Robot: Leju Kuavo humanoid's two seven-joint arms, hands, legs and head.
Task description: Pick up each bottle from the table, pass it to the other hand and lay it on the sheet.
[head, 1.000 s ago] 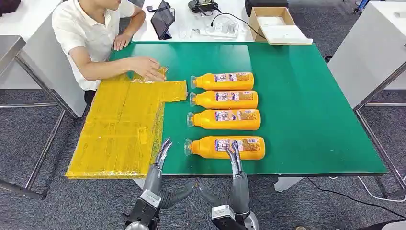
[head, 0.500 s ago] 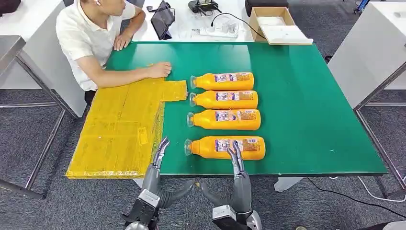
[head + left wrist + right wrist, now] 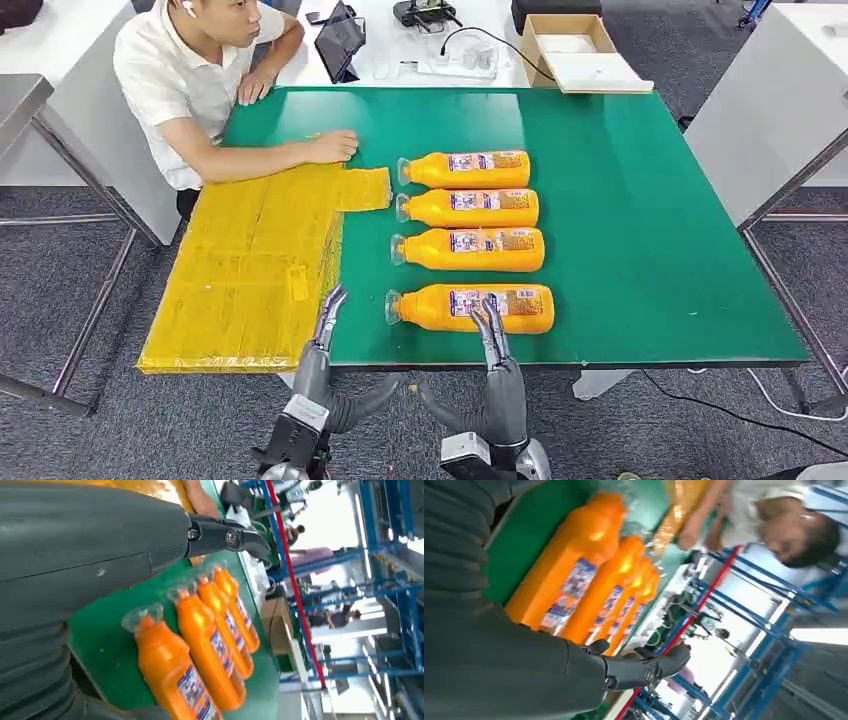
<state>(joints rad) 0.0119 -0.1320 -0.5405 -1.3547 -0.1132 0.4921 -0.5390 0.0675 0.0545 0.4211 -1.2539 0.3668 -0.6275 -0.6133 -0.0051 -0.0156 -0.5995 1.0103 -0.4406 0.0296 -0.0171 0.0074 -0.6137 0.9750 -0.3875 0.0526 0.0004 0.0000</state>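
Four orange bottles lie in a row on the green table (image 3: 650, 220), beside the yellow sheet (image 3: 250, 270). The right hand (image 3: 491, 332) hovers over the nearest bottle (image 3: 470, 308), fingers extended, holding nothing. The left hand (image 3: 330, 315), fingers straight and empty, hangs at the sheet's edge.

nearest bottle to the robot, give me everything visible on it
The nearest bottle is orange, looks like plastic, with a clear cap and a printed label on its side. It lies flat on the green table, cap pointing toward the yellow sheet, closest to the robot of a row of four and apart from the next one. The right hand reaches over its near side with fingers extended; contact cannot be told. The left hand is off to its cap side, not touching.
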